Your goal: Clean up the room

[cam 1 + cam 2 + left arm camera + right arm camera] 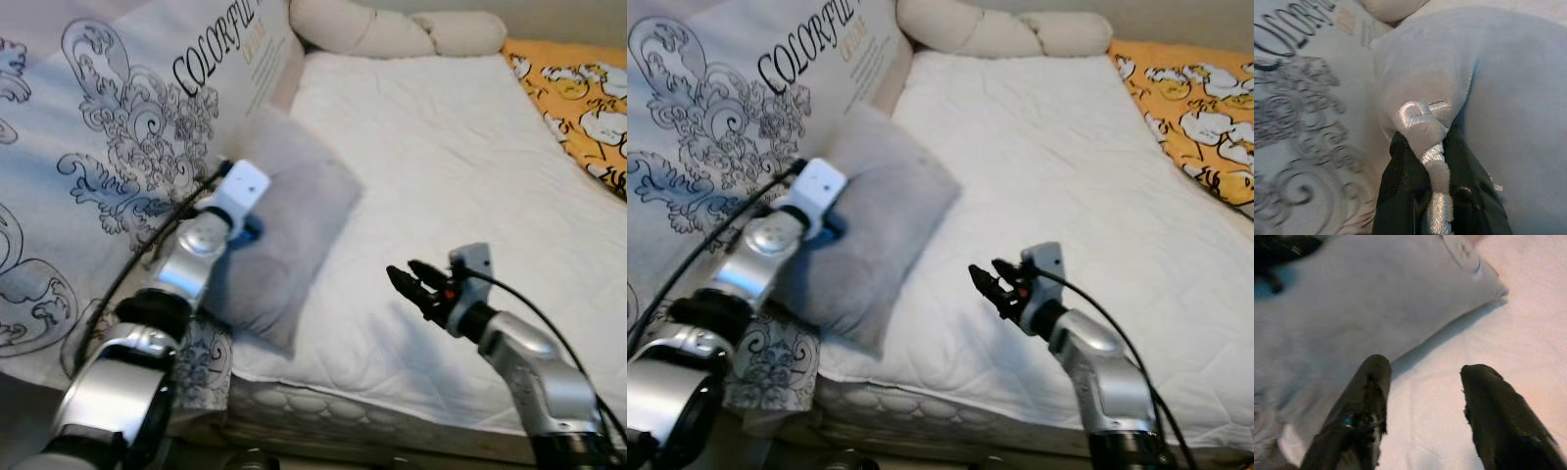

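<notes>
We see the left gripper (1432, 161) pinched shut on a bunched fold of the grey pillow (294, 235), the fabric squeezed up between its two black fingers (1403, 181). The pillow lies at the left edge of the white mattress (460, 166), leaning against the patterned duvet (108, 127) printed with scrollwork and lettering; we judge the grip at its near edge suits dragging or lifting it into place. The right gripper (411, 282) hovers over the mattress just beside the pillow's lower corner, fingers parted and holding nothing, apparently ready to assist. A cream bolster (392, 29) sits at the bed's head, and an orange printed blanket (578, 98) lies along the right side.
</notes>
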Robot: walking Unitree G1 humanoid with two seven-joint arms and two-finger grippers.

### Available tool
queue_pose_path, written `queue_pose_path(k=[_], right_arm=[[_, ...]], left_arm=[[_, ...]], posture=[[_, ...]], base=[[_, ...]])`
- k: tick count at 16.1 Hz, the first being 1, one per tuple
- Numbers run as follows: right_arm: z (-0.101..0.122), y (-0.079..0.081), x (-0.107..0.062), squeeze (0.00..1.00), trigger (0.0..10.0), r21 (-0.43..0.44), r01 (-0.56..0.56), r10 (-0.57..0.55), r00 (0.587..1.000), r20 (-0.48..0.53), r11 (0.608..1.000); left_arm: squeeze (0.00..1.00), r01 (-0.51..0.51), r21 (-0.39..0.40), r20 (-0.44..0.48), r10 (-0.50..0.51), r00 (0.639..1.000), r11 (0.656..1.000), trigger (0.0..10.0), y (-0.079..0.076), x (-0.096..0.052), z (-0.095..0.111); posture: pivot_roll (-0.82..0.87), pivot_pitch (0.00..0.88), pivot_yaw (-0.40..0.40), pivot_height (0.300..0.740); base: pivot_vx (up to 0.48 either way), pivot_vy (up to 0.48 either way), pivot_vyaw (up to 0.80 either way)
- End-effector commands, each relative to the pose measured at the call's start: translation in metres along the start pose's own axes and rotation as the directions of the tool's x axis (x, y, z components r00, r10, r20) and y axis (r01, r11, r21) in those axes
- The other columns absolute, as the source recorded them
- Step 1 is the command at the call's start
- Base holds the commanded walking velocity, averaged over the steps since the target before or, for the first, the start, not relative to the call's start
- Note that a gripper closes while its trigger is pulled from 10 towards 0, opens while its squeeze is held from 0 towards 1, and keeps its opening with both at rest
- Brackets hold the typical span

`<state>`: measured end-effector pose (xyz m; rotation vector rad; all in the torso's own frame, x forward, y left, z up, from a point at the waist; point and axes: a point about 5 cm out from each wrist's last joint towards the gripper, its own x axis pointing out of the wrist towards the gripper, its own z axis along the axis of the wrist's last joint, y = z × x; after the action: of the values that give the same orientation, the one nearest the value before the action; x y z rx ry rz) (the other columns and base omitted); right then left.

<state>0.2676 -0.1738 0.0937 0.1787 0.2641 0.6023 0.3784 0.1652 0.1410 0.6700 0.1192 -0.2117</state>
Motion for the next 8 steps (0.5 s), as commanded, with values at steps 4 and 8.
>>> queue_pose_path(k=[4,8], right_arm=[[0.006,0.017,-0.002,1.00,10.0,-0.026,-0.161,0.161,0.987,0.004,0.987],[0.005,0.020,-0.004,1.00,10.0,-0.035,-0.189,0.189,0.982,-0.002,0.981]], left_arm=[[0.00,-0.148,0.122,-0.005,0.149,0.989,0.981,10.0,0.025,-0.003,0.006],[0.00,-0.165,0.234,0.090,0.147,0.985,0.958,10.0,0.016,-0.003,0.015]], posture=[[0.04,0.000,0.035,0.740],[0.03,0.000,0.042,0.740]], base=[[0.000,0.000,0.00],[0.000,0.000,0.00]])
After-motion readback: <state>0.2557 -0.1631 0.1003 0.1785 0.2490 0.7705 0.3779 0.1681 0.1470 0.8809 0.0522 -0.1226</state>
